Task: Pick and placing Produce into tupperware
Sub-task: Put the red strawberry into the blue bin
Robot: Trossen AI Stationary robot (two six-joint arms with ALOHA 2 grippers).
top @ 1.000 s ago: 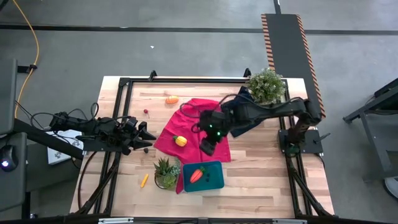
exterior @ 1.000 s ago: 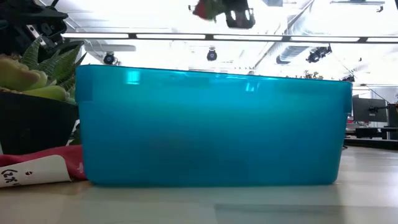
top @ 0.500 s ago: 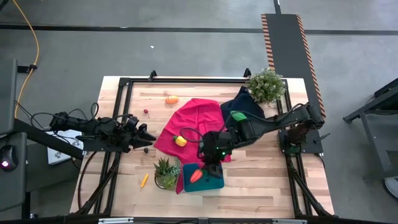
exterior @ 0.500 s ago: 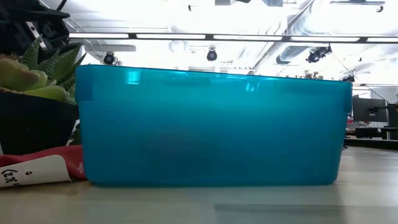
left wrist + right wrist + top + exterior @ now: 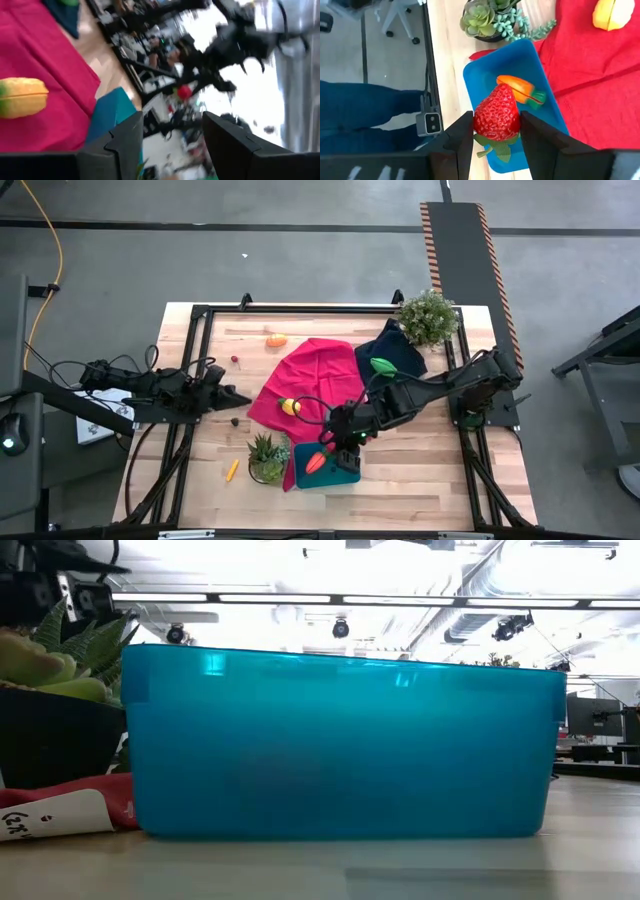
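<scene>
Teal-blue tupperware [image 5: 345, 473], shallow and rectangular with rounded corners, at the table's near edge beside a small succulent. Inside, a red-orange carrot [image 5: 516, 89] lying flat, green stub toward the red cloth. Above the container, a red strawberry [image 5: 496, 116], tip up and green leaves down, clamped between dark fingers. On the red cloth, a yellow piece [image 5: 290, 406]; a green oval [image 5: 382, 365] on the dark cloth; an orange piece [image 5: 276, 339] and a thin yellow stick [image 5: 232, 470] on bare wood, well apart.
</scene>
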